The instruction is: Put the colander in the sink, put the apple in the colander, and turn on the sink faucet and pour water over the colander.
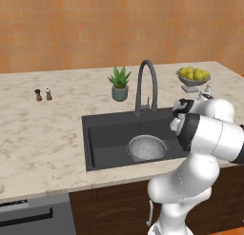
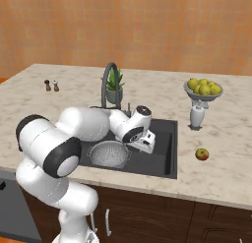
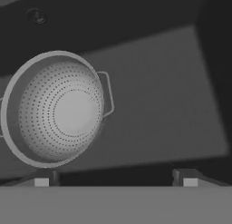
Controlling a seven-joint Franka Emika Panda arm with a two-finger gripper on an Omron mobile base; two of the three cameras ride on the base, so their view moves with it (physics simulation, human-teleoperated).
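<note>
A grey colander [image 1: 147, 147] is sitting upright and empty on the floor of the black sink [image 1: 107, 134], toward its front, with the arched faucet [image 1: 146, 84] standing behind the basin. The gripper [image 3: 115, 177] is hanging above the sink with its fingers spread wide and holding nothing; in the base views its tips are hidden by the arm's white body. A small apple [image 2: 202, 154] is lying on the pale surface [image 2: 221, 138] to the right of the sink, near a footed bowl of fruit [image 2: 202, 88].
</note>
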